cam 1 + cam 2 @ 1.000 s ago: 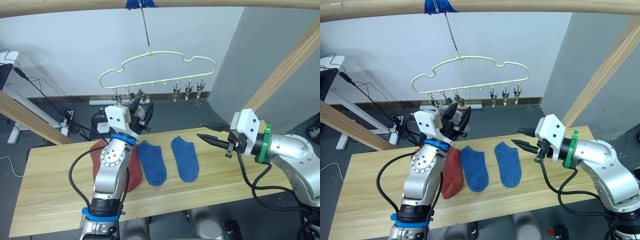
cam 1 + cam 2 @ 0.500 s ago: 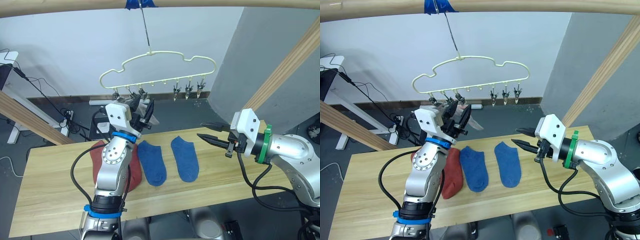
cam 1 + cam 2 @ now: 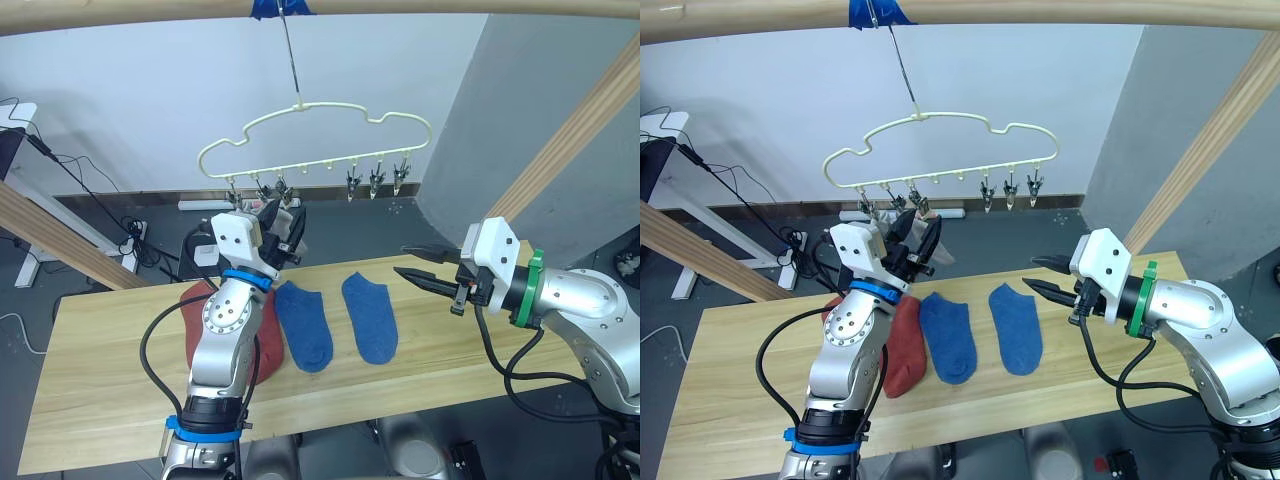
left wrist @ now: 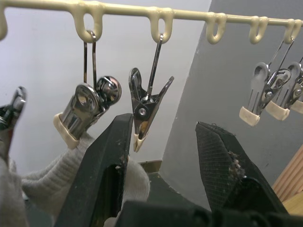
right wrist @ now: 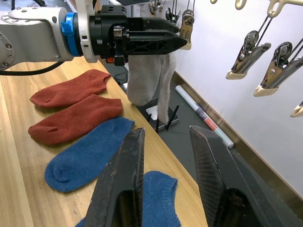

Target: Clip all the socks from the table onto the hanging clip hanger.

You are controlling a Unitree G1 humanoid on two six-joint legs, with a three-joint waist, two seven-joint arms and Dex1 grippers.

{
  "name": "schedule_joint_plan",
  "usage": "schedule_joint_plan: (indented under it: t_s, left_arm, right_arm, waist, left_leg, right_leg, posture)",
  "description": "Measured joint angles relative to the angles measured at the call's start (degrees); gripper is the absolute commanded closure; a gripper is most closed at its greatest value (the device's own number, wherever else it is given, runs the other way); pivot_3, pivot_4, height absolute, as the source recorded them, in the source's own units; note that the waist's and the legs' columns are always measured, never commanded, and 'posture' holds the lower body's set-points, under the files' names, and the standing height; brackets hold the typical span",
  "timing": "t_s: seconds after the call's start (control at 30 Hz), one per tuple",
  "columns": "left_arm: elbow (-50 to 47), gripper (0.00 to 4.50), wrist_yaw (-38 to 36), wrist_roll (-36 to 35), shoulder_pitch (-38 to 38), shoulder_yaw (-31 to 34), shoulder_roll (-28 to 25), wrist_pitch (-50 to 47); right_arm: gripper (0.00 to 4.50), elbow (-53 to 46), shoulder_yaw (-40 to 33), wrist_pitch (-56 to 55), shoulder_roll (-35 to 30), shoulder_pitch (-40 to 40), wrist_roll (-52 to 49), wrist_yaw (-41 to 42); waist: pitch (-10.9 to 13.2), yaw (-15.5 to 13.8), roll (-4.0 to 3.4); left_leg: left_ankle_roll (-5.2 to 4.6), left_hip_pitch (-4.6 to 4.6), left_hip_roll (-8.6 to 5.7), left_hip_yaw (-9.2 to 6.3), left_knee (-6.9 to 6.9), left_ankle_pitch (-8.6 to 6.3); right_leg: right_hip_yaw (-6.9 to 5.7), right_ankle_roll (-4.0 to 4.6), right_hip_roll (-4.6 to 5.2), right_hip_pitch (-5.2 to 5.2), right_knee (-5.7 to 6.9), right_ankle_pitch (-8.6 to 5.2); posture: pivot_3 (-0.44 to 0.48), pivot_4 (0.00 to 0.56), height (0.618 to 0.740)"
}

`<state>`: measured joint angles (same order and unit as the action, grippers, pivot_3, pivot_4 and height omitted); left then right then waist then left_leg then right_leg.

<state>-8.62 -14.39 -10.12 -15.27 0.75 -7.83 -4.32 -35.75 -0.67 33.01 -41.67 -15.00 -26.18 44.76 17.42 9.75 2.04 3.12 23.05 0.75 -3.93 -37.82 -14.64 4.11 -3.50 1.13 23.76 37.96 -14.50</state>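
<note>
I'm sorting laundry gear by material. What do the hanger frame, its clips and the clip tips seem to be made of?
Hanger frame: likely wire coated in plastic; smooth, matte cream surface with moulded loops.
Clips: metal, probably polished steel; shiny, mirror-like reflections.
Clip tips: look like soft plastic or rubber sleeves; dull cream caps over the metal ends.

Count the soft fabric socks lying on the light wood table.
4: two rust-red ankle socks side by side and two blue ankle socks beside them. Two light grey socks hang clipped, not lying.
</note>
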Motion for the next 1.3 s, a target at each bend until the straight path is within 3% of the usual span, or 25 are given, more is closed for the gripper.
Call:
schedule_joint_plan:
  t_s: [1.3]
  left_arm:
    - [-0.5,2.22,2.6,0.3,-4.0,1.3,-0.8,-0.8]
  right_arm:
    - [2.99,0.0,0.0,0.0,0.1,0.0,-1.0,0.3]
  waist:
    - [0.0,0.0,0.0]
  left_leg:
    - [0.0,0.0,0.0,-0.01,-0.01,0.0]
  right_leg:
    - [-0.01,0.05,0.0,0.0,0.02,0.04]
  posture:
    - [-0.318,0.269,0.74]
